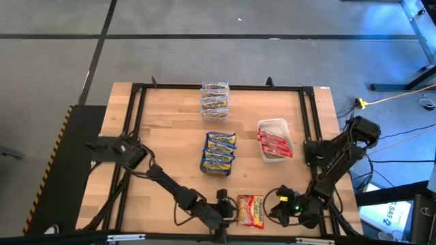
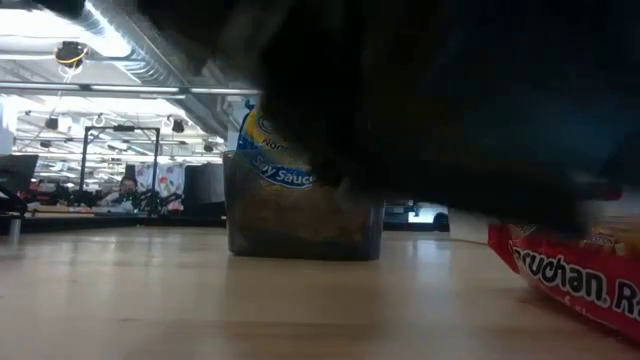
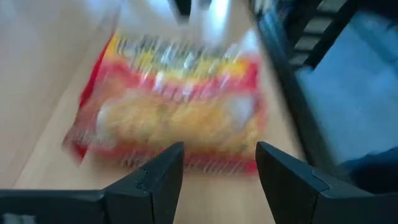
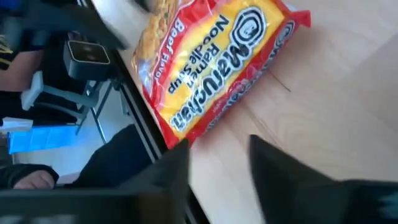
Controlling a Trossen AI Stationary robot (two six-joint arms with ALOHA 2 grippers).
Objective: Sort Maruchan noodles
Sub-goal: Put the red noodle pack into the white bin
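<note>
Sorting looks mostly done, judging by how things lie: a stack of blue-banded packets [image 1: 220, 152] sits at the middle of the bench [image 1: 170, 129], a second pile of yellow-brown-banded packets [image 1: 214, 99] lies at its 12 o'clock, and the red ones [image 1: 274, 143] are gathered in a white tray [image 1: 271, 124] at the stack's 3 o'clock. What is left, as far as I can see, is one red beef packet [image 1: 251, 210] lying flat at the bench's 6 o'clock edge — outside any group.

My left gripper [image 1: 221, 204] sits low at that packet's 9 o'clock, fingers apart and empty. My right gripper [image 1: 281, 206] is at its 3 o'clock, fingers also parted with bare wood between them, holding nothing.

The packet [image 4: 214, 68] is a flat rectangle of glossy, crinkly plastic with a lumpy noodle block inside — likely slippery and quick to crumple. The bench is smooth pale wood inside a black metal frame [image 1: 310, 116]
</note>
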